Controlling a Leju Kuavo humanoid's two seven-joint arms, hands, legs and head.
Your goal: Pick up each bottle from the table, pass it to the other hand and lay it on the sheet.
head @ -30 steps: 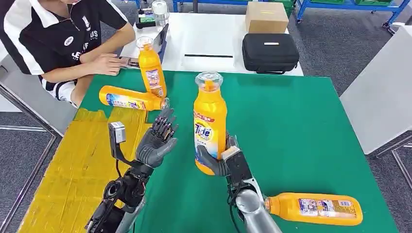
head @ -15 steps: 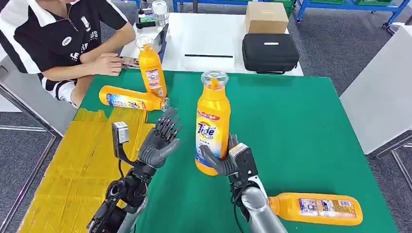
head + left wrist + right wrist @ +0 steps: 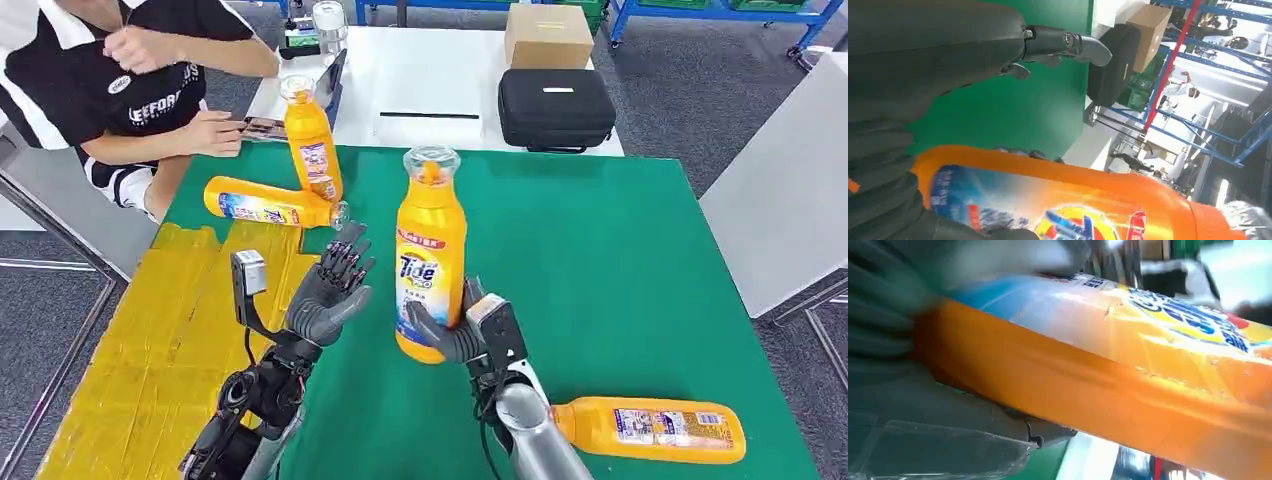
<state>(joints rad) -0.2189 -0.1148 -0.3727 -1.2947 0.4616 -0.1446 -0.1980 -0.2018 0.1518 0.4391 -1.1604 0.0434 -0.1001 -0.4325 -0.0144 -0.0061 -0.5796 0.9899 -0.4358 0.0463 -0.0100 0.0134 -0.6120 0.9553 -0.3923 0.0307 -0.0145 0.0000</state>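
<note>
Handover step: right hand grips the upright bottle; left hand, fingers spread and empty, waits at 9 o'clock. Next: close the left hand on the bottle.

Both arms are silver tubes with black joints and thin black cables. The left hand and right hand are dark grey, each wrist carrying a small pale grey box.

Head cam high, facing down; wrist cams close; all share held bottle.
</note>
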